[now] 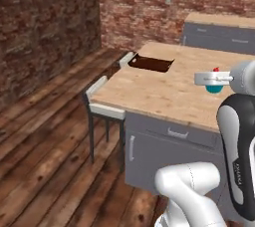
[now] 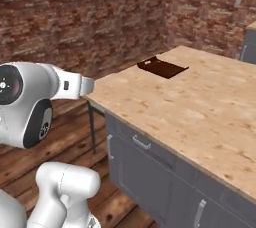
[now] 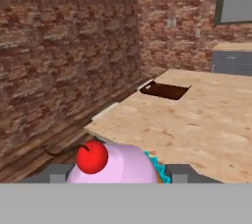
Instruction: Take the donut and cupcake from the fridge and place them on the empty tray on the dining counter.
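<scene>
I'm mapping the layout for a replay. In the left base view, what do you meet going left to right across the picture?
Near stool → tray at the far edge of the dining counter → cupcake held in the gripper in front of the counter.

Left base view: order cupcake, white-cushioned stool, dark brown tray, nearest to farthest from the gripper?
1. Pink-frosted cupcake in teal wrapper: held in the gripper.
2. Flat dark brown rectangular tray: on the counter, up and left.
3. White-cushioned stool: beside the counter's left edge, lower.
</scene>
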